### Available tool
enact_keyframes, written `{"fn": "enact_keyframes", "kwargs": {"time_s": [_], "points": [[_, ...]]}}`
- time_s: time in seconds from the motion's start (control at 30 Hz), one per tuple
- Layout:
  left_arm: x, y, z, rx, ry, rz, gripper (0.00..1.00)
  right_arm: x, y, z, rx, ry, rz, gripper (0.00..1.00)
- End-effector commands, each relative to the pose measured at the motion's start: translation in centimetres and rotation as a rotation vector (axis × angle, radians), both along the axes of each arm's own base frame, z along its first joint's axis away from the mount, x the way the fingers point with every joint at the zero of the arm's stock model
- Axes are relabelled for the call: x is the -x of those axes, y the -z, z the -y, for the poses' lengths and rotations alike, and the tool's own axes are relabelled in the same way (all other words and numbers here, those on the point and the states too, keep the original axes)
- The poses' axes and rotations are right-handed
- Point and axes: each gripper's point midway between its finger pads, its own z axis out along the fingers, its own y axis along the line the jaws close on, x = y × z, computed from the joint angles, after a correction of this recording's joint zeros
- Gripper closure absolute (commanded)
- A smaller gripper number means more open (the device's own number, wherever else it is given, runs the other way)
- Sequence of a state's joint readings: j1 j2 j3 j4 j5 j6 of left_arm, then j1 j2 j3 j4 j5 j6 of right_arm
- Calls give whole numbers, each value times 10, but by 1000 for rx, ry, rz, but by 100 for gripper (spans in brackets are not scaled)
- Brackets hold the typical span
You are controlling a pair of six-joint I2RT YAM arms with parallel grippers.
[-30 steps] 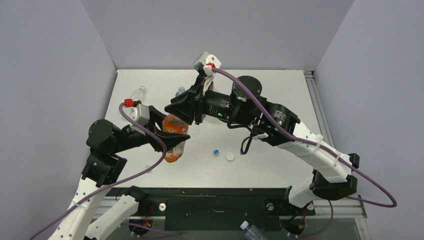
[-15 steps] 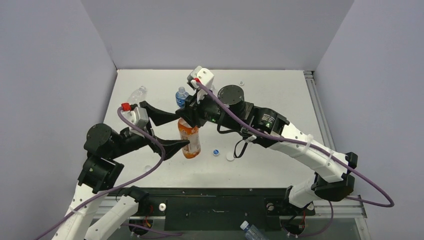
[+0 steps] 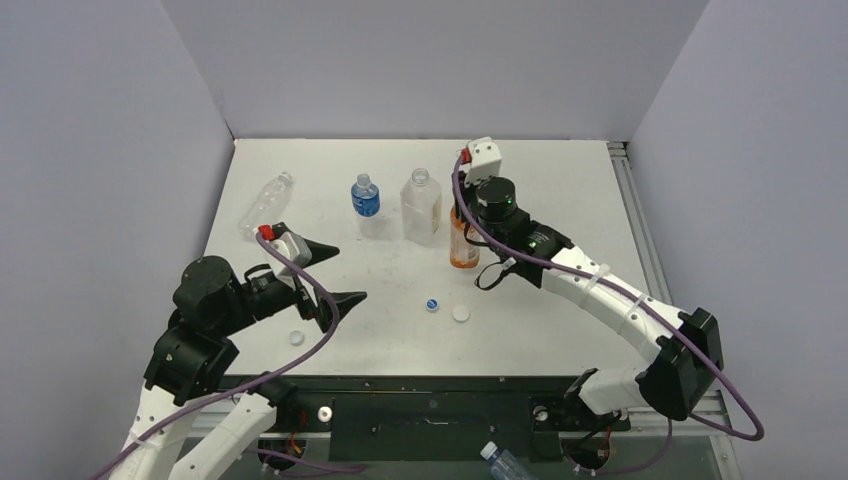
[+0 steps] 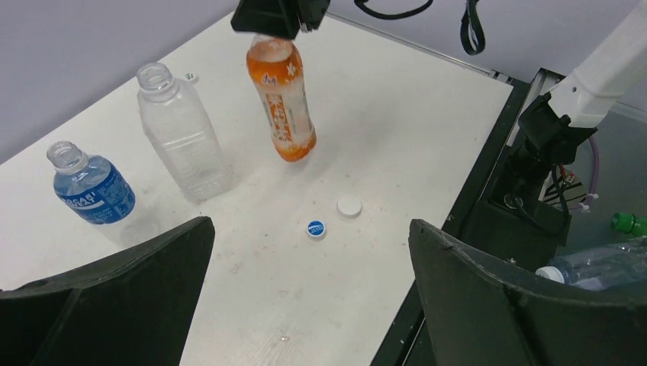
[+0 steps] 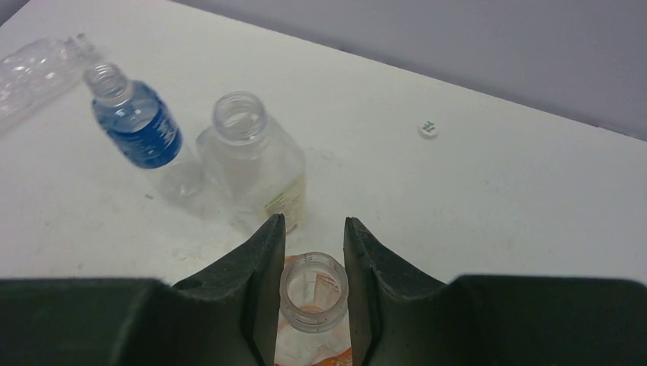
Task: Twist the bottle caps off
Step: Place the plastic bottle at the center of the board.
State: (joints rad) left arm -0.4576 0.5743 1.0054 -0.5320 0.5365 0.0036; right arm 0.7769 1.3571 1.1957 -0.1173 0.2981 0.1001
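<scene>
My right gripper (image 3: 463, 215) is shut on the open neck of the orange bottle (image 3: 463, 248), which hangs nearly upright, tilted a little, right of the clear square bottle (image 3: 421, 205). In the right wrist view its fingers (image 5: 263, 263) press both sides of the capless neck (image 5: 313, 293). My left gripper (image 3: 348, 271) stands open and empty at the near left. Loose bottle caps lie on the table: a blue one (image 3: 432, 304) (image 4: 315, 228), a white one (image 3: 460, 314) (image 4: 349, 206), another white one (image 3: 296, 337), and one far back (image 5: 429, 129).
A blue-labelled bottle (image 3: 365, 197) stands open left of the square bottle. A clear bottle (image 3: 265, 200) lies on its side at the far left. Another bottle (image 3: 500, 460) lies below the table's front edge. Grey walls close the left, back and right.
My left gripper opened, let go of the orange bottle and drew back to the near left. The right arm carried the bottle by its neck to the right, beside the square bottle.
</scene>
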Motion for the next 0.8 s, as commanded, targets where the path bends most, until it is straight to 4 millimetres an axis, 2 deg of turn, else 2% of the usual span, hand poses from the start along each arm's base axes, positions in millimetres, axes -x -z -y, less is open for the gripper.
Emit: {"fn": "enact_keyframes", "kwargs": {"time_s": [0.0, 0.1, 0.13, 0.33, 0.5, 0.7, 0.73, 0.77], "points": [[1, -2, -4, -34, -7, 20, 3, -45, -46, 28, -202, 184, 186, 100], [1, -2, -5, -41, -9, 32, 3, -64, -25, 35, -196, 232, 166, 100], [1, -2, -6, -41, -12, 35, 3, -67, -26, 36, -209, 240, 174, 100], [2, 0, -5, -31, -8, 36, 3, -85, 9, 36, -184, 285, 139, 100], [-1, 0, -5, -23, -24, 24, 3, -90, 35, 36, -136, 301, 107, 100], [-8, 4, -6, -25, -57, -6, 3, -87, 50, 37, -110, 298, 84, 100], [-9, 5, -6, -26, -59, -9, 3, -87, 53, 37, -107, 296, 78, 99], [-10, 6, -7, -26, -68, -12, 3, -87, 54, 37, -107, 296, 76, 90]]}}
